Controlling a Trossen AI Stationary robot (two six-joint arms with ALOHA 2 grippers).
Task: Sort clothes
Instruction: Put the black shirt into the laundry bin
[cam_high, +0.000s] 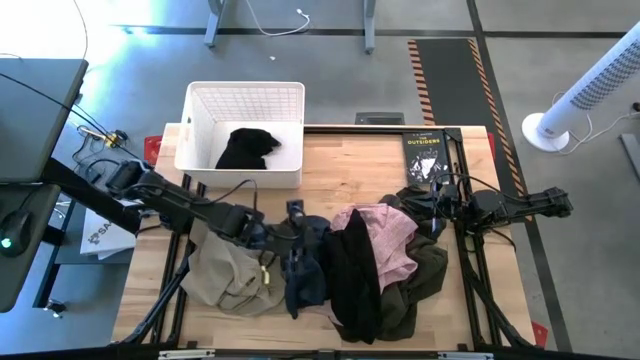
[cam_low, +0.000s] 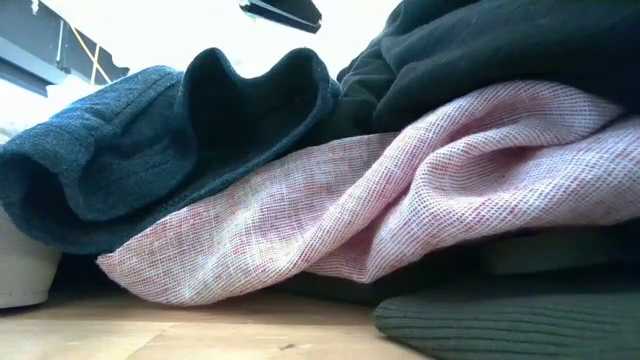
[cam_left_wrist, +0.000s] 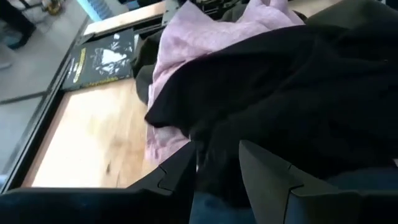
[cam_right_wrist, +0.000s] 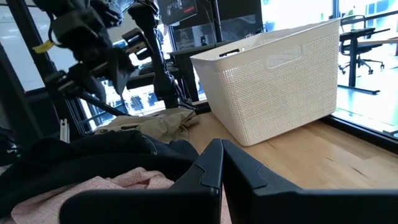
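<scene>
Tabletop: left tool (cam_high: 283, 238) above clothes (cam_high: 350, 265)

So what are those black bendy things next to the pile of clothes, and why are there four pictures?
Those are two robot arms, each ending in a two-finger gripper. One picture looks down from above, one sits low at table height, and each arm carries a camera on its wrist.

On the wooden table lies a heap of clothes: a khaki garment, a navy-grey garment, a black garment, a pink garment and an olive-green garment. A black book lies at the far edge. The white basket already holds one black piece of clothing.

The left gripper is part open above the heap. The right gripper is shut, holds nothing and waits over the right side of the heap.
</scene>
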